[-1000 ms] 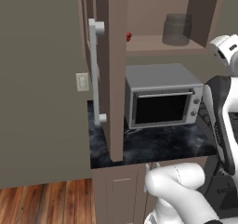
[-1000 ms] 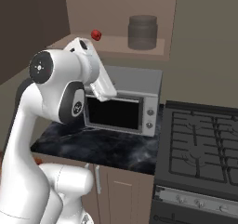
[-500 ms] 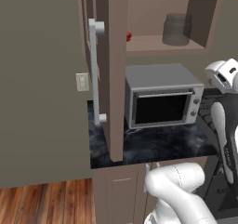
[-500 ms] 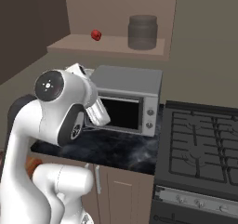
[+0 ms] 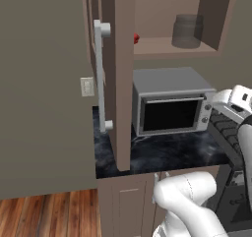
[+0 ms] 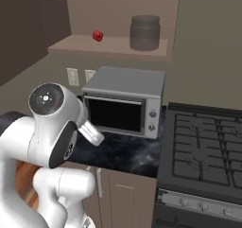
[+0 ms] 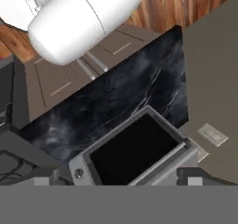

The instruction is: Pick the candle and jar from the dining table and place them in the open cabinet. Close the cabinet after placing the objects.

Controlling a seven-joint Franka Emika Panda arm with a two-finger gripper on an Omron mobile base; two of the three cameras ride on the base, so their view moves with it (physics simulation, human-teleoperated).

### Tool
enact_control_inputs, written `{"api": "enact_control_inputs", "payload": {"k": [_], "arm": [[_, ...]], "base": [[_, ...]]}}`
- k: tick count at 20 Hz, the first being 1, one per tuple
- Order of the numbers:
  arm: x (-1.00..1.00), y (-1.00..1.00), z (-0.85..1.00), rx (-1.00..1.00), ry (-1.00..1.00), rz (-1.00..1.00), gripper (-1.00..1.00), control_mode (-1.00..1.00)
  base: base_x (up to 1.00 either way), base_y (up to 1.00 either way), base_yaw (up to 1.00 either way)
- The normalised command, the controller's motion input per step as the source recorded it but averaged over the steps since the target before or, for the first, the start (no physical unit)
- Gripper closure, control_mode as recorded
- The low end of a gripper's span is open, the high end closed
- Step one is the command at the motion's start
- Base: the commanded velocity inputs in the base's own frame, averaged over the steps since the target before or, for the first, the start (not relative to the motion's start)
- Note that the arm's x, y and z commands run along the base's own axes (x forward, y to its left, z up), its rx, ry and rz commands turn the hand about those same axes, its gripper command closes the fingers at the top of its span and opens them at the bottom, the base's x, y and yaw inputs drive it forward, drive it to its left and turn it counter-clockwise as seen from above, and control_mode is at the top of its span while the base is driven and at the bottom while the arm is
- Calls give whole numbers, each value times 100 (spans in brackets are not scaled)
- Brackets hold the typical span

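Note:
The small red jar [image 5: 136, 38] [image 6: 98, 35] rests on the lower shelf of the open cabinet [image 5: 162, 46], near its left side. The cabinet door [image 5: 123, 74] stands swung out, with its pale bar handle [image 5: 102, 76] facing the left wall. My gripper [image 7: 123, 179] is open, its fingertips [image 7: 45, 174] wide apart with nothing between them. It looks down on the microwave [image 7: 135, 151] and hangs well below the shelf. The arm [image 6: 52, 127] is folded low in front of the counter. The candle and the dining table are out of view.
A grey lidded container [image 5: 187, 31] [image 6: 144, 32] stands on the same shelf, right of the jar. The microwave [image 5: 170, 108] sits on the black marble counter [image 5: 162, 155] under the cabinet. A gas stove [image 6: 203, 151] is to the right, a wall [image 5: 44, 93] to the left.
The arm has dropped from shelf height and folded back toward the base, away from the cabinet. The red jar has stayed on the shelf.

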Motion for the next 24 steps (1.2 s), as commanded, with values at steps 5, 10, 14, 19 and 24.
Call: {"api": "enact_control_inputs", "payload": {"k": [5, 10, 14, 19, 24], "arm": [[-39, 62, -52, -33, 9, 18, -100, -100], [-27, 46, -34, -33, 1, 4, -100, -100], [-5, 6, -15, -20, 0, 11, -100, -100], [-8, 0, -37, -4, 0, 30, -100, -100], [-12, 0, -56, 0, 0, 36, -100, -100]], "base": [[0, 0, 0], [0, 0, 0], [0, 0, 0], [0, 0, 0], [0, 0, 0]]}}
